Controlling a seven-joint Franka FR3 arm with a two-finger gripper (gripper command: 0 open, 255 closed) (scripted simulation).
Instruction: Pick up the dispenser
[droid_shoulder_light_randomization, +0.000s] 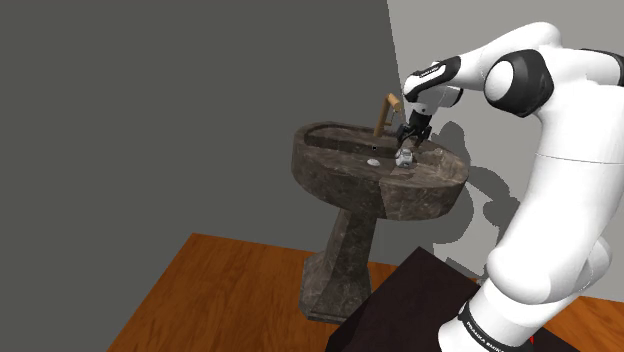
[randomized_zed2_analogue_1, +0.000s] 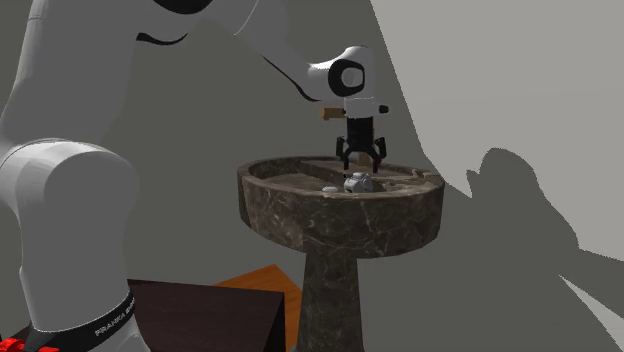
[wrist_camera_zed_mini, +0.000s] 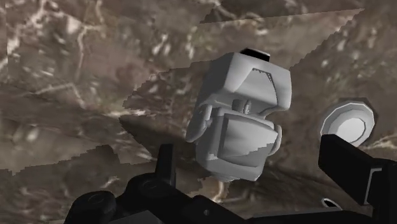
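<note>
While the end effector (randomized_zed2_analogue_1: 360, 163) hangs just over it, the dispenser (wrist_camera_zed_mini: 242, 121) is not gripped.
Near to far: dark stand (droid_shoulder_light_randomization: 400, 300), white arm (droid_shoulder_light_randomization: 560, 180), then the end effector, fingers (wrist_camera_zed_mini: 347, 165) wide apart either side of the grey dispenser, touching nothing. Dispenser sits on the dark marble sink (randomized_zed2_analogue_1: 340, 215), near a pale round drain (wrist_camera_zed_mini: 348, 121). Brown faucet (droid_shoulder_light_randomization: 385, 112) behind, grey wall (droid_shoulder_light_randomization: 200, 100) last.

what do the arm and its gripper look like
The arm is smooth, rounded white shells with dark joints and a black band with white lettering near its base. The gripper is all black, with two blocky fingers.
</note>
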